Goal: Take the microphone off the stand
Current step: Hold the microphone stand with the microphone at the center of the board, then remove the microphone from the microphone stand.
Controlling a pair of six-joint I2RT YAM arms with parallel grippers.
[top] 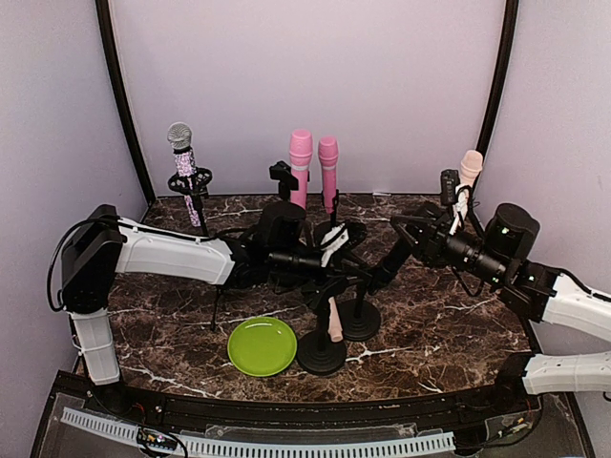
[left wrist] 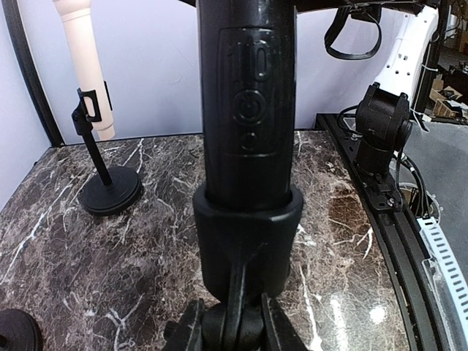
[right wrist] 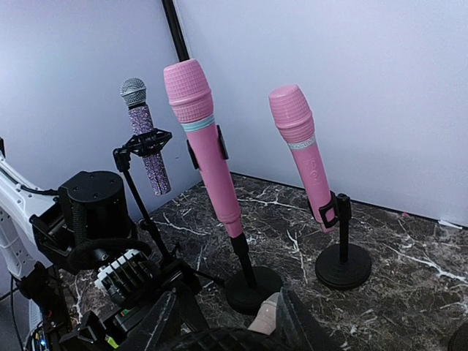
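1. Where the left wrist camera looks along its own fingers, the black microphone [left wrist: 248, 95] is seen upright and seated in the stand's cup-shaped holder [left wrist: 248, 241]. Its head is cut off by the top edge of the frame.
2. The left gripper [left wrist: 234, 333] is shown drawn in narrowly on the swivel joint [left wrist: 234, 322] just beneath that holder.
3. From the top view this grip is lost among black arm parts above the middle of the marble table [top: 439, 324]. A green plate [top: 262, 345] and a peach microphone [top: 334, 322] on a round-based stand are shown at the front.
4. In the right wrist view the right gripper [right wrist: 230, 325] is seen with its fingers apart. A ribbed black form [right wrist: 219, 340] and a peach tip [right wrist: 265, 316] lie between them, and it cannot be told whether anything is held.
5. Only that view shows in full the glittered microphone [right wrist: 142, 139] and two pink microphones [right wrist: 201, 131] [right wrist: 303, 157], each clipped in its own stand.
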